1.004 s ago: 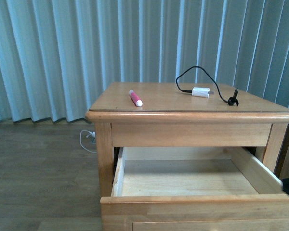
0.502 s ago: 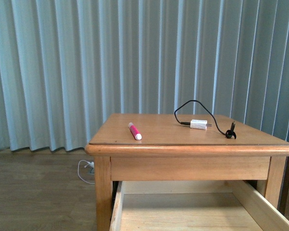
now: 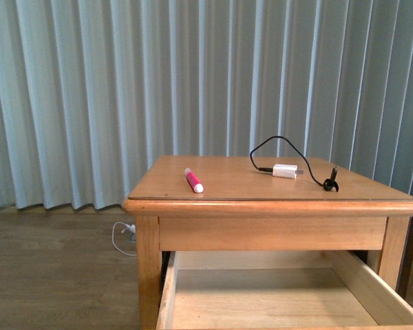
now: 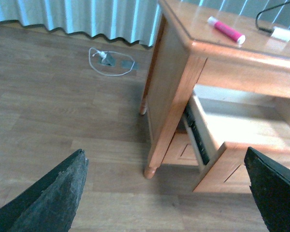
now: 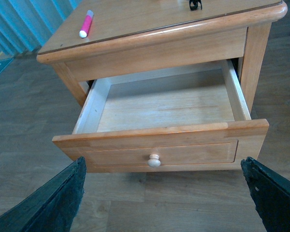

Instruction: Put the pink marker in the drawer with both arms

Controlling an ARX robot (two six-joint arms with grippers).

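The pink marker (image 3: 193, 180) lies flat on the left part of the nightstand top (image 3: 261, 189), white cap toward the front; it also shows in the wrist views (image 4: 225, 30) (image 5: 86, 24). Below the top, the drawer (image 5: 159, 145) stands pulled out, its inside bare, with its round knob (image 5: 154, 161) on the panelled front. In the front view only the drawer's inside shows. My left gripper (image 4: 164, 152) hangs open over the floor beside the nightstand's left side. Out in front of the drawer front, my right gripper (image 5: 163, 159) is open above the floor. Neither gripper holds anything.
A white charger plug (image 3: 285, 171) with a looping black cable lies on the right part of the top. A white cord and plug (image 4: 108, 59) lie on the wooden floor left of the nightstand. Pale blue curtains (image 3: 89, 103) hang behind.
The front view has tilted upward, so the drawer's front has dropped out of the picture. The marker, plug and drawer have not moved.
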